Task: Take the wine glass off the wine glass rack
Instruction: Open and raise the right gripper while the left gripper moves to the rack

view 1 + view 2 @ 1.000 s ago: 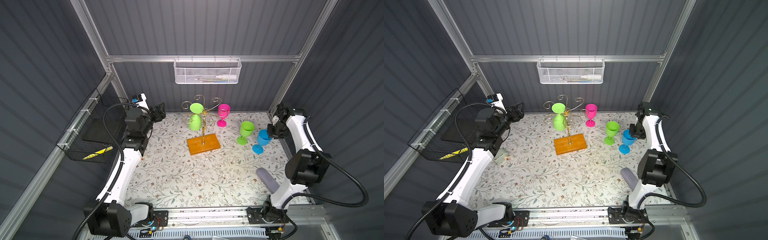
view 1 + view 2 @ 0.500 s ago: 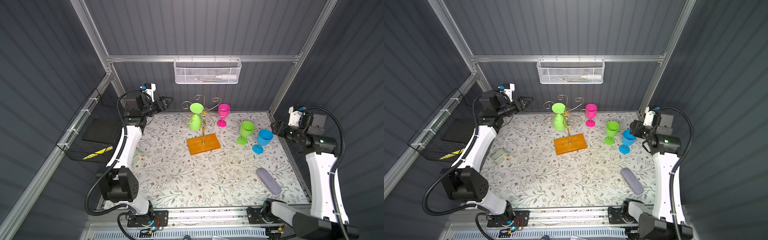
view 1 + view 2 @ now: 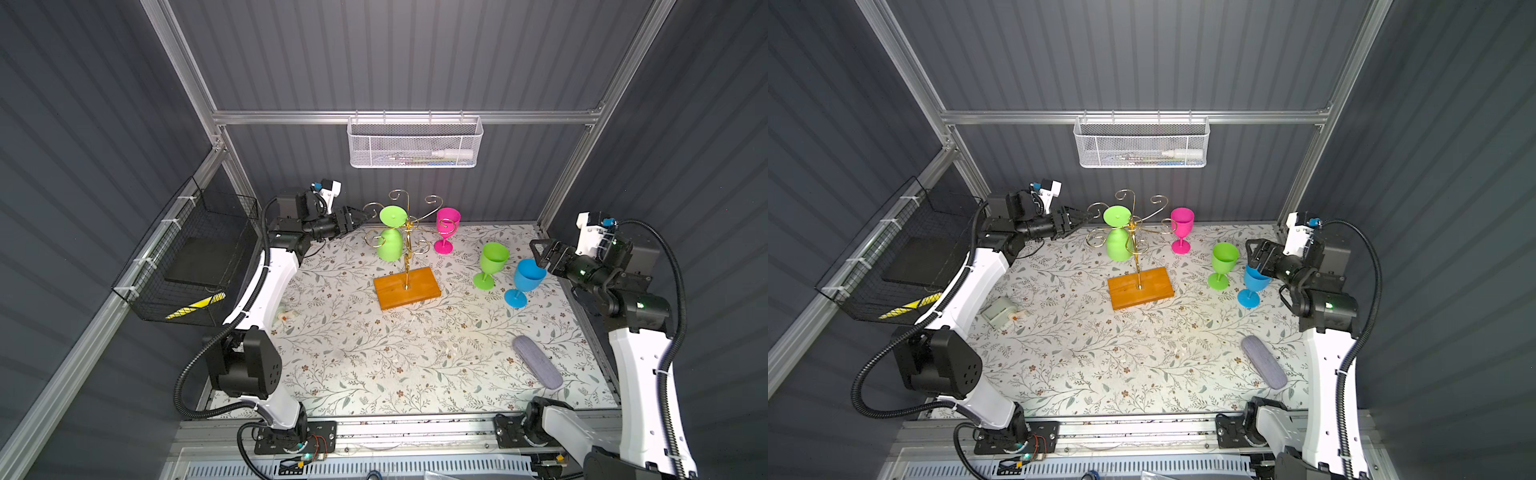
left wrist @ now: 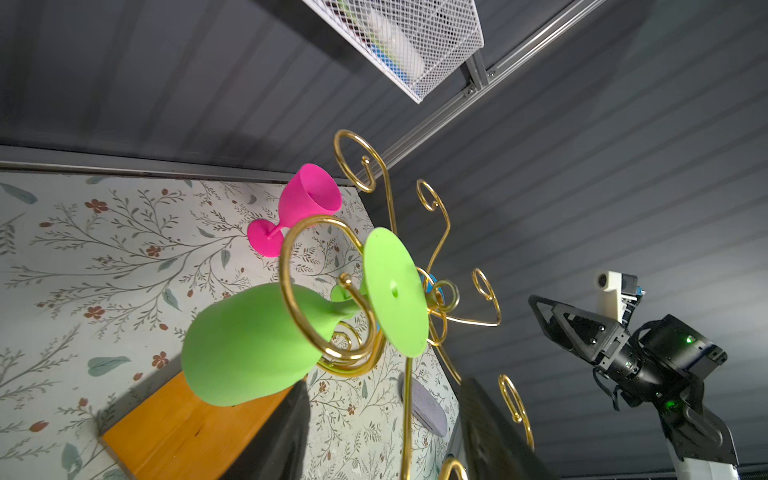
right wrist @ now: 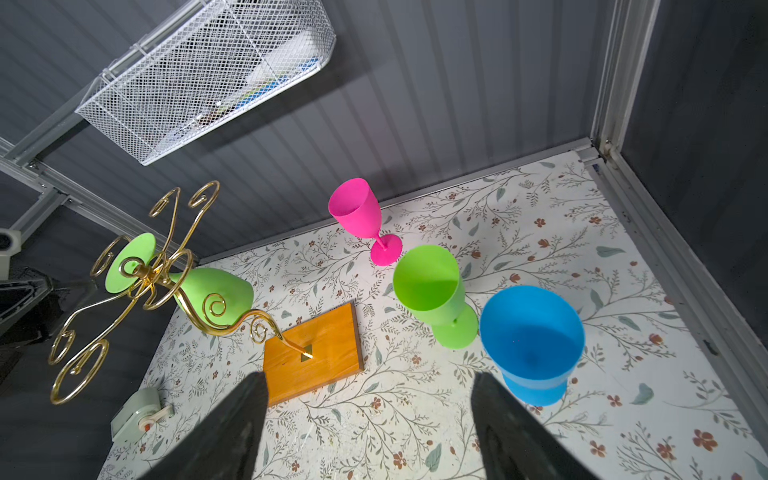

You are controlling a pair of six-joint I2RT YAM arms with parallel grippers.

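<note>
Currently left pincer (image 3: 360, 217) half-open, empty, near hung green glass (image 3: 390, 246); right pincer (image 3: 538, 254) wide, empty.

Arms: the left arm (image 3: 266, 286) and right arm (image 3: 640, 374) are smooth white shell links joined by boxy black motor housings.
Lights: tiny green lamps (image 3: 582, 272) glow on the right arm's black joints.
Cables: ribbed black cables (image 3: 675, 291) loop along each arm, tied on with white clips.
Cameras: the wrist cameras (image 3: 592, 232) have white printed mounts with blue plugs.
Grippers: the left gripper (image 3: 360, 217) and right gripper (image 3: 536, 252) are black, with hollow triangular fingers.
Bases: black screwed base plates (image 3: 295, 436) on a silver rail (image 3: 415, 432); red and black wires by the left one.
</note>
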